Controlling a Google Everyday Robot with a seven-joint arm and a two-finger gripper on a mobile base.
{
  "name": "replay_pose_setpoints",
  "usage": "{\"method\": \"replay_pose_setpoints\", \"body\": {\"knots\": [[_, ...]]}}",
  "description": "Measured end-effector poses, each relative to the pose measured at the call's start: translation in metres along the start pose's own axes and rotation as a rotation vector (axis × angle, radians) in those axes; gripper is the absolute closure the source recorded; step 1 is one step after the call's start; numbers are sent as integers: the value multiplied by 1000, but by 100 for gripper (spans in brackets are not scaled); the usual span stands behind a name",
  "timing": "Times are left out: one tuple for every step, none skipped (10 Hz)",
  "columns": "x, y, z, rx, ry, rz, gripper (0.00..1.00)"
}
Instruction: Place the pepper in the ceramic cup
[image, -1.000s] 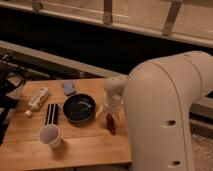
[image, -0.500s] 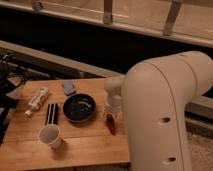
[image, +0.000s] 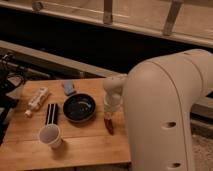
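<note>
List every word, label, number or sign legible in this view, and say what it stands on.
No text can be read anywhere.
White tube-shaped object at the wooden table's left: any markings too blurred to read.
Black striped rectangular block: stripes only.
Small white ceramic cup, wide black bowl, small blue-grey object, slender dark-red pepper: no markings visible.
White robot arm and its gripper, just above the pepper, right of the bowl: no markings visible.

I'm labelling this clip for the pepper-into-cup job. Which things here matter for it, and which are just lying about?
Part of the job: pepper, right side of the table; ceramic cup, front left; end effector, directly over the pepper.

Lying about: black bowl, black striped block, white bottle, small blue-grey object.
</note>
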Motion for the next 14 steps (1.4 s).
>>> {"method": "replay_pose_setpoints", "body": {"knots": [[-4, 0, -4, -4, -5, -2, 99], [-3, 0, -3, -1, -4, -4, 95], [-1, 0, -2, 21, -8, -14, 84], [-1, 3, -4, 34, -14, -24, 76], [1, 2, -5, 52, -25, -39, 64], [2, 1, -4, 60, -30, -47, 54], [2, -1, -3, 62, -34, -52, 44], [2, -2, -2, 57, -34, -58, 34], [2, -4, -1, 42, -32, -64, 25], [2, -6, 0, 30, -31, -69, 21], [2, -7, 1, 20, -31, -78, 20], [3, -4, 4, 15, -28, -94, 20], [3, -1, 7, 12, -23, -106, 20], [3, -1, 11, 4, -14, -116, 20]]}}
